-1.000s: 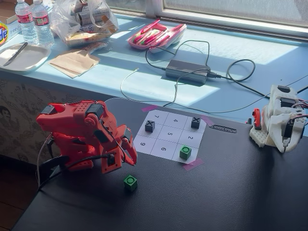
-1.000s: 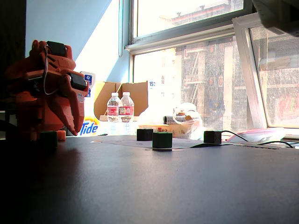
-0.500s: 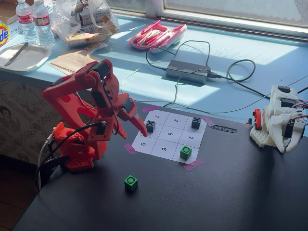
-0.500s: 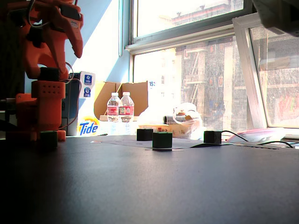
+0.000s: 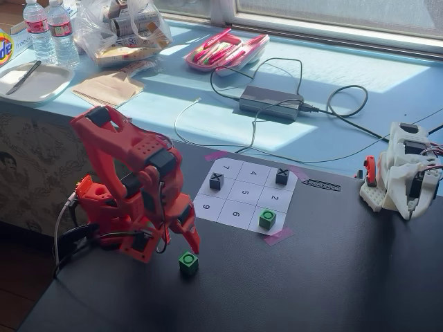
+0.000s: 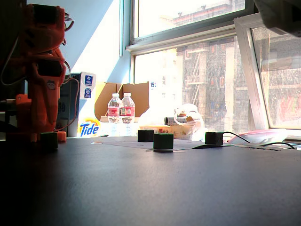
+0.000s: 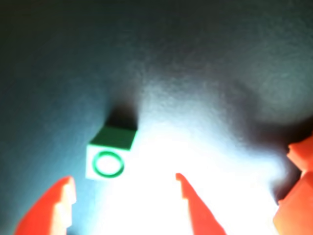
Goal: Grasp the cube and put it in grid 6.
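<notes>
The cube (image 5: 187, 262), bright green with a dark ring on top, sits on the black table in front of the paper grid. My red gripper (image 5: 181, 247) points down just behind and above it, open. In the wrist view the cube (image 7: 110, 157) lies just ahead of the gap, nearer the left fingertip (image 7: 66, 188), and nothing is between the fingers. Grid 6 (image 5: 235, 214) is a bare white cell in the near row. A second green cube (image 5: 267, 219) stands in the cell to its right. In the low fixed view the cube (image 6: 48, 140) shows dark beside the arm's base.
Two black X cubes (image 5: 216, 181) (image 5: 282, 176) stand in the grid's far and middle rows. A white arm (image 5: 405, 173) sits at the table's right edge. A power adapter (image 5: 270, 102) with cables, a pink tray (image 5: 225, 50) and a plate (image 5: 31, 79) lie on the blue ledge behind.
The arm has swung from over the grid's left edge back toward the table front. The open gripper now hangs just over the loose green cube.
</notes>
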